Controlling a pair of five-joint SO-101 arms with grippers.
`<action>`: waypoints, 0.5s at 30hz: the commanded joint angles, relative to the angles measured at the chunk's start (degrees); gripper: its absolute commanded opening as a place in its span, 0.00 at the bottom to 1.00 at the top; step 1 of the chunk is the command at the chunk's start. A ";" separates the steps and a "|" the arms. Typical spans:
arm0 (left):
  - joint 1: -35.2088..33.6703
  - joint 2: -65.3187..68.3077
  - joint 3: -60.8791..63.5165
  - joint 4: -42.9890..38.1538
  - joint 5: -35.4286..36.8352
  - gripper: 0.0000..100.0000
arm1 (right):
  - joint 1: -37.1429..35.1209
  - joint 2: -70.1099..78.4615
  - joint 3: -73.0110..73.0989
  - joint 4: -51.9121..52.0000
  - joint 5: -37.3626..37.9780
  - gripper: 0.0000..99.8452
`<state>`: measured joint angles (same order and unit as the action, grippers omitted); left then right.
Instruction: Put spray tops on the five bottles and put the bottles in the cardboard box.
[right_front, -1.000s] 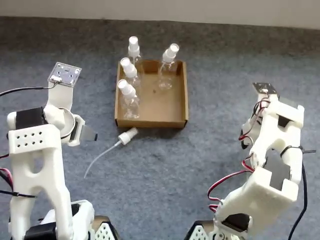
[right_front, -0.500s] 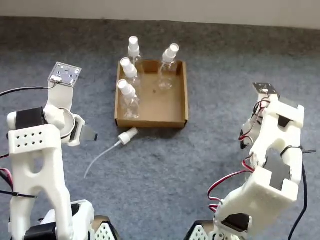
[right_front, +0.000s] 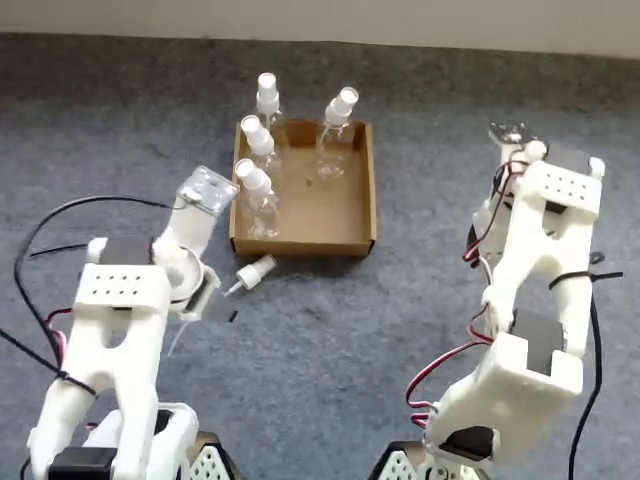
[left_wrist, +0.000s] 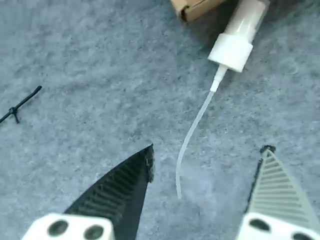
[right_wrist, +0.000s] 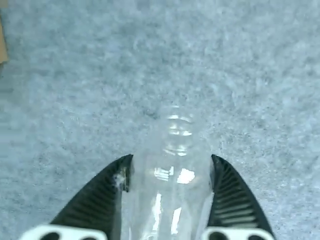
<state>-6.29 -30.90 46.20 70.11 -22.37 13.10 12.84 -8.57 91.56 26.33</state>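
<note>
- The loose white plastic spray top (left_wrist: 232, 47) lies on its side on the grey carpet (right_front: 420, 110), just in front of the brown cardboard box (right_front: 372, 190). Its thin translucent dip tube (left_wrist: 192, 135) curves away from the box.
- The left gripper (left_wrist: 207, 155) hangs over the free end of the tube, jaws wide apart and holding nothing.
- The spray top looks very light. Its head seems rigid and the tube soft and springy, so pinching the tube would probably only bend it or let it slip.
- The better hold is likely across the ribbed white collar, leaving the tube free to thread into a bottle neck.
- The right gripper (right_wrist: 171, 162) is clamped on the uncapped clear plastic bottle (right_wrist: 175, 145), off to the right of the box with its open neck pointing away from the jaws.
- That bottle appears thin-walled, empty and slick. A hard squeeze may dent it, and a loose one may let it twist during capping.
- Four capped bottles (right_front: 262, 200) stand at the box; whether the rearmost is inside is unclear.
</note>
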 joint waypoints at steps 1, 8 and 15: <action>3.30 -1.19 3.65 -7.47 -0.35 0.30 | -1.19 -4.26 -5.41 2.24 -1.41 0.11; 3.47 -1.19 11.12 -22.42 0.00 0.26 | -1.45 -19.82 1.80 2.42 -1.14 0.11; 7.34 -1.27 14.46 -30.42 2.81 0.26 | -1.54 -33.80 16.92 1.89 3.69 0.11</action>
<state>-2.77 -30.90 60.62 42.68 -21.85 12.13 -14.59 5.32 93.85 28.44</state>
